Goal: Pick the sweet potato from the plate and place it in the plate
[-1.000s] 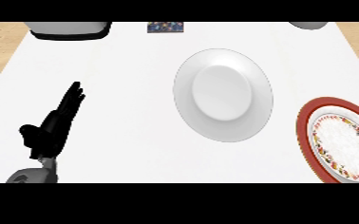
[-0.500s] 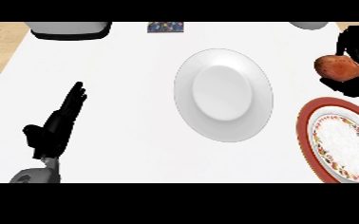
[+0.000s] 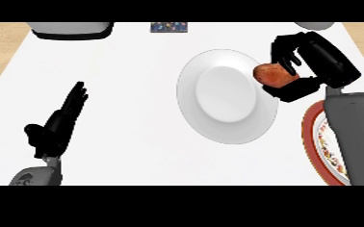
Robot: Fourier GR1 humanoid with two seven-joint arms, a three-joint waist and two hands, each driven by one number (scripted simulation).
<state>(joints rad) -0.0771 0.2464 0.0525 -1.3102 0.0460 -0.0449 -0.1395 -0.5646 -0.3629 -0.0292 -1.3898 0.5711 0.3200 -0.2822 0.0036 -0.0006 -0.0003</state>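
The black right hand (image 3: 321, 62) curled its fingers round the reddish-brown sweet potato (image 3: 273, 74) over the round white plate's (image 3: 190, 101) right rim; the black left hand (image 3: 57, 127) rested open, near left.

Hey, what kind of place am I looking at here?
Most likely a kitchen counter with food being handled: a white plate, a red-rimmed plate at the right edge, and a sweet potato held in the right hand.
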